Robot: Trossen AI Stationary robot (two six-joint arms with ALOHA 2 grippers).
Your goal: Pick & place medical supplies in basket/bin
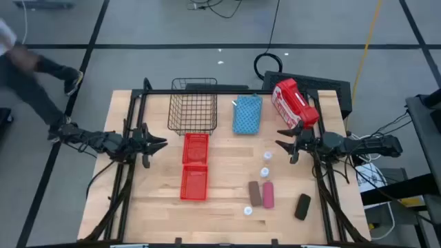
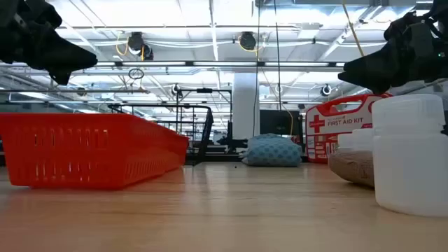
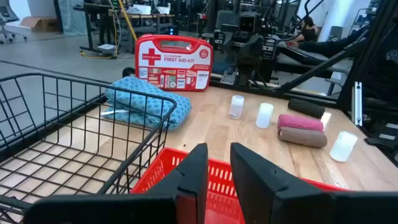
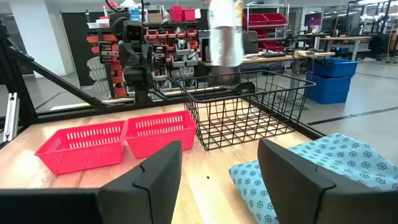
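The left tool [image 1: 160,144] hovered at the worktop's [image 1: 227,207] left edge, fingers slightly apart, holding nothing. Just ahead of it lay two red bins [image 1: 195,165] end to end, both bare inside, and beyond them to one side stood the black wire basket [image 1: 193,108], likewise holding nothing. The right tool [image 1: 284,146] hung at the opposite edge, fingers spread and carrying nothing. The blue pouch [image 1: 247,114] lay ahead of it, beside the basket; white vials [image 1: 265,164] and the brown [image 1: 255,193], pink [image 1: 268,195] and black rolls [image 1: 302,207] sat loose on the worktop nearby.
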